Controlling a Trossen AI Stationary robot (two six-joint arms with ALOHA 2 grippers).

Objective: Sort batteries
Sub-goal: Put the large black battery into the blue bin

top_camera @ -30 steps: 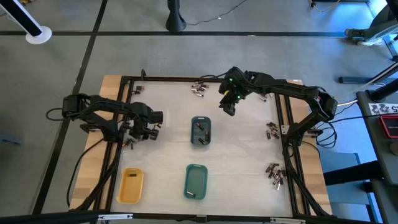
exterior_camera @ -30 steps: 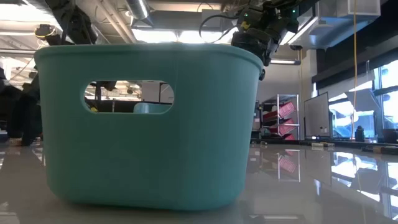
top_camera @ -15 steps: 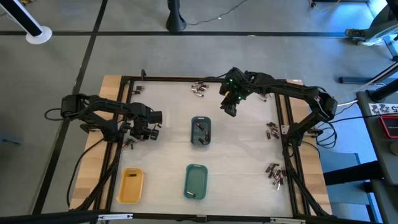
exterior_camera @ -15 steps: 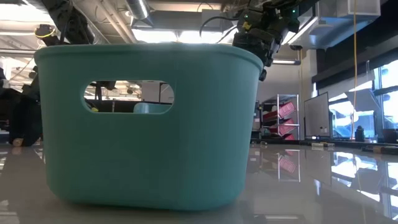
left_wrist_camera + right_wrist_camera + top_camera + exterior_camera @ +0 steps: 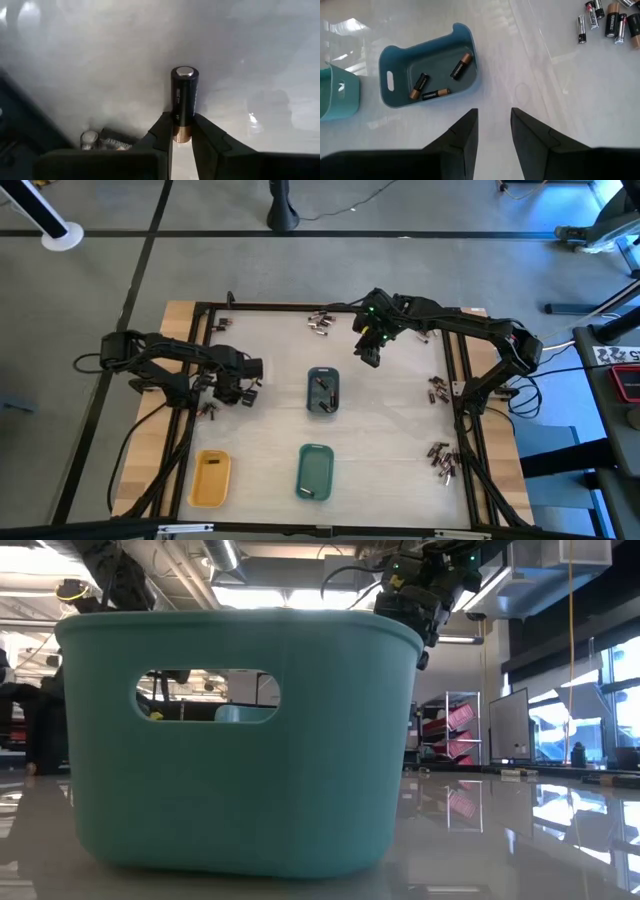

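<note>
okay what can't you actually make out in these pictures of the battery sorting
- Low view: the green tray fills much of the frame and hides the table behind it.
- High view: the loose batteries are too small to tell types apart.
- High view: whether the yellow tray holds anything is unclear.
- Left wrist view: the left gripper covers the held battery's lower end.

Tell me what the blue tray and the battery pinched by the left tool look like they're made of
The blue tray looks like moulded plastic with a matte finish: rounded corners, even colour, a cut-out handle slot. The battery in the left tool looks metal-cased: a shiny silvery end cap, a glossy black wrap, probably a printed film, and a copper-toned band.
</note>
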